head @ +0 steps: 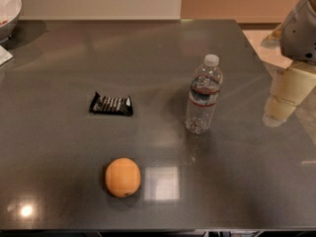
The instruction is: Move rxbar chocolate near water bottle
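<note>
The snack bar (111,104) lies flat on the worktop (59,162), well left of the bottle (203,95) and beyond the orange (123,177). It looks light, thin and probably slippery in its crinkly wrapper, so pinching across its narrow width seems best. The hand (285,95) hangs at the right edge, far from the bar; it is spread wide open.

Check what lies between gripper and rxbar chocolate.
The water bottle stands between rxbar chocolate and the gripper, which hangs by the table's right edge, per camera view.
</note>
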Robot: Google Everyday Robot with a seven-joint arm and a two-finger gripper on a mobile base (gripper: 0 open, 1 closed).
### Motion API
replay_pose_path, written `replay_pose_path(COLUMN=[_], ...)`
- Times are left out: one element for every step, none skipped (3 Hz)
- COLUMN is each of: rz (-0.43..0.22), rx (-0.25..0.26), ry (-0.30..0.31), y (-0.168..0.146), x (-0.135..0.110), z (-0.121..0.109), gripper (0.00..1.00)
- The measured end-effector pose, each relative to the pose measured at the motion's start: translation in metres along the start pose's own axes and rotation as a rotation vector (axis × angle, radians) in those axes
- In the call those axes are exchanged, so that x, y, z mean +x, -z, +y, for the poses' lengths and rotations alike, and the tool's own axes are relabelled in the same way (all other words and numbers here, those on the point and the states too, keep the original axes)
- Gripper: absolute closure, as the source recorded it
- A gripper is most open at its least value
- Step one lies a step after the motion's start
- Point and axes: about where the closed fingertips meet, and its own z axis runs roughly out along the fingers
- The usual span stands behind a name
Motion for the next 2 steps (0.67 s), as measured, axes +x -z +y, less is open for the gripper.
replay_pose_path(rz=[-0.025, -0.058], rx=[-0.025, -0.041], ry=[0.029, 0.068], y=[-0.008, -0.014], x=[-0.022, -0.052], z=[-0.017, -0.031], gripper=[0.0, 0.0])
